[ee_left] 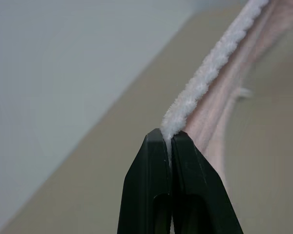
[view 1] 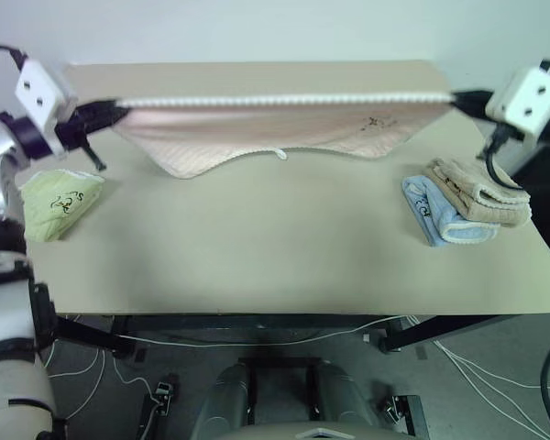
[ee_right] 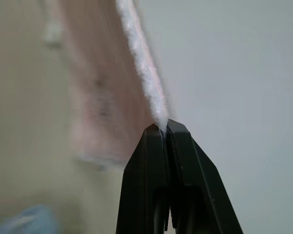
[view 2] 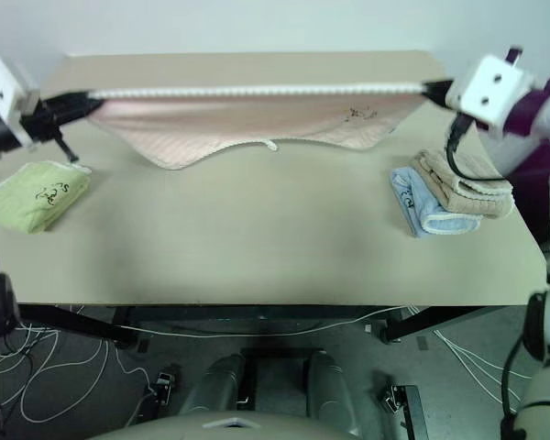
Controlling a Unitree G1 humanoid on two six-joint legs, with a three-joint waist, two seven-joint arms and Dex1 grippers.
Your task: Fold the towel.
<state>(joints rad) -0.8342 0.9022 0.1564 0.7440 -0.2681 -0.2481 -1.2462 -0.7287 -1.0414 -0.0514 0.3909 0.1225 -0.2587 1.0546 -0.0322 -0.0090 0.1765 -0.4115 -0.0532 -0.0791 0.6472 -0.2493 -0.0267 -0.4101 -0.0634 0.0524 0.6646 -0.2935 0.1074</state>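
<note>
Pink terry hangs stretched between my two hands: the towel is held up by its top edge above the far half of the table, its white stitched trim pulled into a nearly straight line from one side to the other. My left gripper is pinched tight on the left end of that trim, and in the left wrist view my two black fingers are pressed together with the fluffy white edge squeezed between their tips. My right gripper is clamped just as firmly on the right end, where the right wrist view shows the trim running straight into my closed fingertips. Below the taut edge the cloth sags unevenly, dipping lowest left of centre, and its lower edge appears to rest on the tabletop. A small dark embroidered mark sits near the right end, and a little white loop dangles from the bottom edge near the middle. On the table near my left side lies a light green folded towel. Near my right side a beige folded towel lies partly on top of a light blue folded towel, both well apart from the pink one.
</note>
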